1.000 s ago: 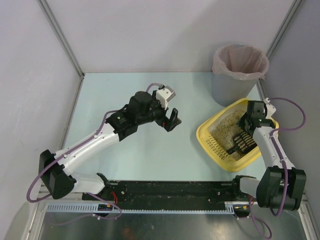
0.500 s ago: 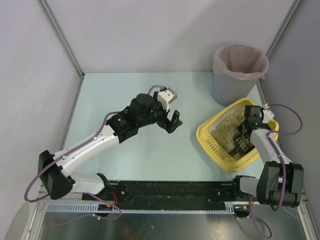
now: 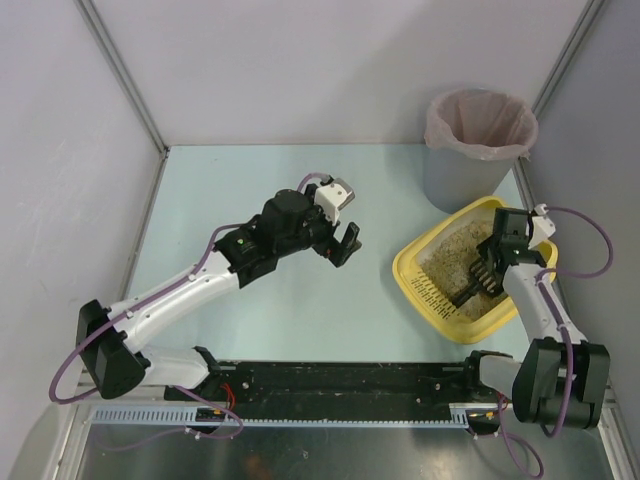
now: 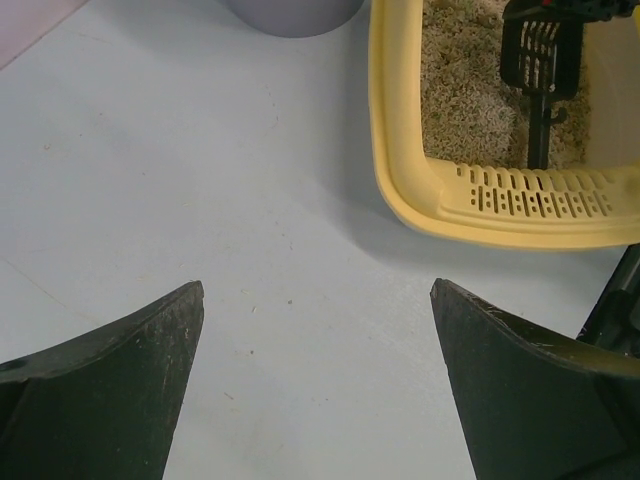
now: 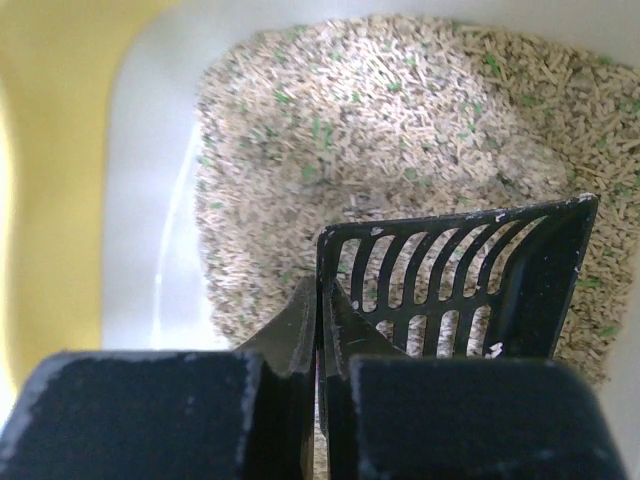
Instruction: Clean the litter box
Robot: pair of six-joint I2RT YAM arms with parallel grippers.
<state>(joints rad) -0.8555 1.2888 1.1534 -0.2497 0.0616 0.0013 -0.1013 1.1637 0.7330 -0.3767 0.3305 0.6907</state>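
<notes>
moved: black slotted plastic scoop (image 5: 455,285), slightly twd 12 o'clock in shallow yellow plastic litter box (image 3: 408,268)
right fingers (image 5: 150,410): clamped on edge of scoop's slotted head
left fingers (image 4: 100,400): wide apart, empty
task: sifting prob. ongoing

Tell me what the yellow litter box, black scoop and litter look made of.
The litter box: moulded plastic, smooth, softly glossy; the rounded rim and neat slots suggest it. The scoop: hard black plastic, matte, thin slats with scuffed whitish edges. The litter: short beige pellets with green flecks, dull and dry; perhaps plant or paper based, hard to tell.
</notes>
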